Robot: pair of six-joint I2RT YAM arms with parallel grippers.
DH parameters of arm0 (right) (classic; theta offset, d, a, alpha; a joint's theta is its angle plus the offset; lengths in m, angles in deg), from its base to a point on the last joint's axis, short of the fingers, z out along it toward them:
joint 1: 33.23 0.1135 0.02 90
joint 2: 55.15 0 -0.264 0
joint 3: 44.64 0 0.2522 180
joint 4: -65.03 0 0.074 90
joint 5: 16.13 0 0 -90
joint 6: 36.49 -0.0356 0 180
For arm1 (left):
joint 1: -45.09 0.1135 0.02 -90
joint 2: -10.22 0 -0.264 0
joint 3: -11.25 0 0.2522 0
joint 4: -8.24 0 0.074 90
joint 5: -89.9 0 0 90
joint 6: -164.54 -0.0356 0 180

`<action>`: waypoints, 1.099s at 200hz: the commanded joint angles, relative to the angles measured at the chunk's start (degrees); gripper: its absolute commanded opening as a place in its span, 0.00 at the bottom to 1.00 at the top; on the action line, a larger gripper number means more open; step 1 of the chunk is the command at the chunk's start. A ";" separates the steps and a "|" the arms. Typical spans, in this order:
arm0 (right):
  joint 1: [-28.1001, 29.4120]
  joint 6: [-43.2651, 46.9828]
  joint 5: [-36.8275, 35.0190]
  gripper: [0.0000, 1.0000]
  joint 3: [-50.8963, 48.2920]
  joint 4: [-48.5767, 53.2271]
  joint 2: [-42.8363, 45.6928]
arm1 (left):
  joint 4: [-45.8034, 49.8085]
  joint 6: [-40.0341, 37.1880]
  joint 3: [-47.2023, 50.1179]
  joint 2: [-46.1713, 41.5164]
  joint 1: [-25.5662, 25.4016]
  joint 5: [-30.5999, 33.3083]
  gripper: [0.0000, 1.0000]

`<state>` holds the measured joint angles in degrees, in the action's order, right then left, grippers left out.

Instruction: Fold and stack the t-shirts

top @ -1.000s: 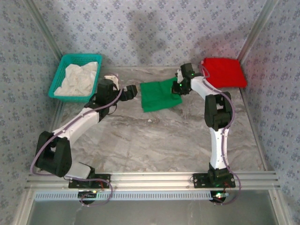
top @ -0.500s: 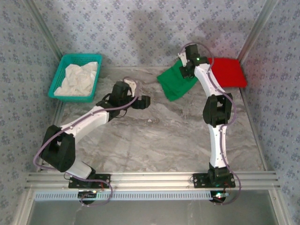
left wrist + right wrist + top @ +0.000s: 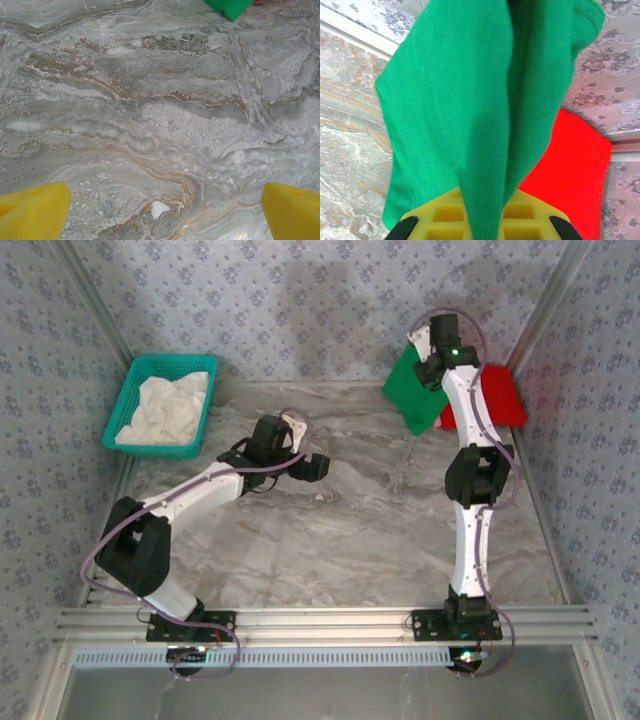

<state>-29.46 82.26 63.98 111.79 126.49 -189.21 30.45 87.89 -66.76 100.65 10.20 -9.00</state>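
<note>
Left pincer (image 3: 312,468) spread empty above bench (image 3: 330,530); right pincer (image 3: 482,220) clamped on green t-shirt (image 3: 408,392).
Your green t-shirt hangs limp, light and soft, just beside the folded red t-shirt (image 3: 497,395) at the far right corner; grip doubled edges, judged least likely to unfold.

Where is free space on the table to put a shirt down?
Bare: the marble table between the left pincer and the near edge, and the far strip between basket and green t-shirt. Crowded: the far right corner, where the red t-shirt lies and the right pincer holds the green one.
</note>
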 commanded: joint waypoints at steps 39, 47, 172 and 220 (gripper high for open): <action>-4.23 3.24 0.04 0.00 6.80 -3.28 -1.83 | 2.79 -2.04 -2.40 -0.16 -0.01 1.76 0.98; -4.71 3.24 -0.04 0.00 6.96 -3.96 -1.75 | 2.76 -2.25 -1.95 -0.47 -0.04 2.08 0.98; -12.96 -2.82 -4.46 0.00 5.57 -16.07 -6.87 | 4.36 -3.92 -1.87 -0.80 0.03 4.84 0.98; -15.09 -3.24 -8.81 0.10 7.05 -21.69 -11.38 | 5.47 -4.72 -1.32 -3.52 0.17 8.01 0.98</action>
<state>-43.39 80.19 59.41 116.71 111.10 -198.67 34.38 84.59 -67.30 100.32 10.20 -3.43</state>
